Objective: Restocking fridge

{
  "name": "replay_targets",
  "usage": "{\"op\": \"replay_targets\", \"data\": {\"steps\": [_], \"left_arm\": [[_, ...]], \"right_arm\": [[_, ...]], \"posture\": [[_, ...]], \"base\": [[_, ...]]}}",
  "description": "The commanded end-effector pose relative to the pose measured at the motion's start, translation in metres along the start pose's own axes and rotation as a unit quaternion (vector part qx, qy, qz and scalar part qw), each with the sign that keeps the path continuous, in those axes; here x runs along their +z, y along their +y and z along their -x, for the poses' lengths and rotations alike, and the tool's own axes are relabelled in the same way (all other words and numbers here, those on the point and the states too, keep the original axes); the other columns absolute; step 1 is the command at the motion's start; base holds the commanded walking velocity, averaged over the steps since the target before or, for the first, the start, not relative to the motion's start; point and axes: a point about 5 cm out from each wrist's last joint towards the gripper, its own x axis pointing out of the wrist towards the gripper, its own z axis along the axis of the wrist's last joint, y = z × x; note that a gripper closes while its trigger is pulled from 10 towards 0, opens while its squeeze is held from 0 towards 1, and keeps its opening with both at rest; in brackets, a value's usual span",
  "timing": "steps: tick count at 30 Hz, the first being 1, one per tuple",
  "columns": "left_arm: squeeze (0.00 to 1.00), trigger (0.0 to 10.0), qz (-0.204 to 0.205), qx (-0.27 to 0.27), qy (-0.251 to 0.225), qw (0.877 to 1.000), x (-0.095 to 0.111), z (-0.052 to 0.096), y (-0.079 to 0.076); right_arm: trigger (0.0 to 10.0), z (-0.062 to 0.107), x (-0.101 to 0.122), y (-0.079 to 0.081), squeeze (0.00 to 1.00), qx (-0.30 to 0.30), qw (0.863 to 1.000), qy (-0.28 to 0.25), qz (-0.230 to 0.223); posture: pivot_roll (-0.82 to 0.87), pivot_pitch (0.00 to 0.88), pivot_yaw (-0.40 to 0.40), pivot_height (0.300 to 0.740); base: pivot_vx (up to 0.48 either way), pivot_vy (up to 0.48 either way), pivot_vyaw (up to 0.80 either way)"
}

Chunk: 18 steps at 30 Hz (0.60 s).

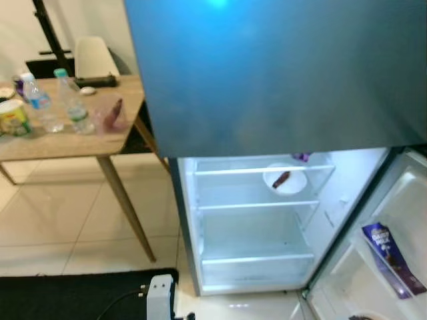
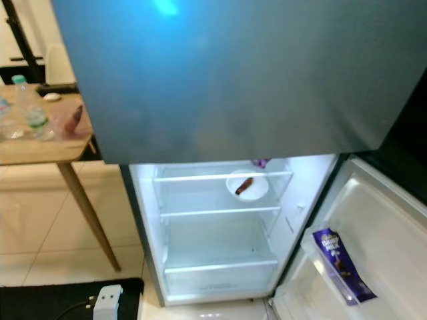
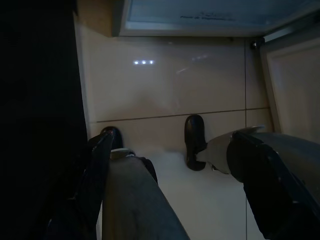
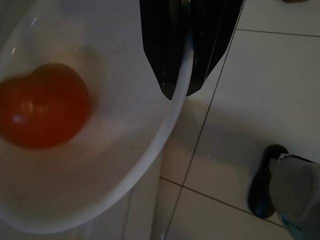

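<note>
The fridge's lower compartment point(image 1: 253, 227) stands open and lit, with its upper door point(image 1: 280, 73) closed. A white plate point(image 1: 293, 185) holding a small brown item point(image 1: 281, 179) rests on the top shelf, and something purple point(image 1: 301, 157) lies behind it. A purple carton point(image 1: 392, 259) sits in the open door's rack point(image 1: 347, 267). In the right wrist view, my right gripper point(image 4: 177, 92) is shut on the rim of a white bowl point(image 4: 125, 165) with a red tomato point(image 4: 42, 105) in it, held low over the tiled floor. My left arm hangs idle near the fridge's base point(image 3: 200, 17).
A wooden table point(image 1: 67, 143) stands to the left with two water bottles point(image 1: 40, 103), a yellow tub point(image 1: 13, 119) and a pink item point(image 1: 115, 115). My white left arm hangs over a black mat point(image 1: 67, 297). A person's black shoes point(image 3: 195, 142) rest on the tiles.
</note>
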Motion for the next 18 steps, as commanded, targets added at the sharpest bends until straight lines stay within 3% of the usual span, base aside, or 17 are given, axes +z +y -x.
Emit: {"op": "replay_targets", "data": {"steps": [1,8,12,14,15,16,17,18], "left_arm": [[0.00,10.0,-0.012,0.005,0.000,1.000,0.002,0.000,0.002],[0.00,10.0,-0.035,0.000,0.001,0.999,0.002,0.000,0.001],[0.00,10.0,-0.089,-0.023,-0.005,0.996,0.007,-0.002,-0.005],[0.00,10.0,-0.139,-0.026,-0.020,0.990,0.019,-0.003,-0.006],[0.00,10.0,-0.139,-0.026,-0.020,0.990,0.019,-0.003,-0.006],[0.00,10.0,-0.177,-0.027,-0.023,0.984,0.025,-0.002,-0.005],[0.00,10.0,-0.177,-0.027,-0.023,0.984,0.025,-0.002,-0.005],[0.00,10.0,-0.203,-0.028,-0.024,0.978,0.029,-0.002,-0.004]], "right_arm": [[10.0,-0.001,0.006,0.000,0.00,-0.001,1.000,-0.012,0.008],[10.0,-0.002,0.034,-0.007,0.00,-0.014,0.996,-0.062,0.055],[10.0,-0.001,0.062,-0.012,0.00,-0.020,0.990,-0.109,0.088],[10.0,0.001,0.086,-0.023,0.00,-0.029,0.982,-0.152,0.108],[10.0,0.001,0.086,-0.023,0.00,-0.029,0.982,-0.152,0.108],[10.0,0.004,0.096,-0.030,0.00,-0.033,0.976,-0.173,0.126],[10.0,0.004,0.096,-0.030,0.00,-0.033,0.976,-0.173,0.126],[10.0,0.005,0.102,-0.034,0.00,-0.036,0.972,-0.186,0.138]], "posture": [[-0.10,0.000,-0.024,0.740],[-0.10,0.000,-0.024,0.740],[-0.09,0.000,-0.025,0.740],[-0.09,0.000,-0.029,0.740],[-0.09,0.000,-0.029,0.740],[-0.08,0.000,-0.030,0.740],[-0.08,0.000,-0.030,0.740],[-0.08,0.000,-0.030,0.740]], "base": [[0.000,0.000,0.00],[0.000,0.000,0.00],[0.000,0.000,0.00],[0.000,0.000,0.00],[0.000,0.000,0.00],[0.000,0.000,0.00],[0.000,0.000,0.00],[0.000,0.000,0.00]]}}
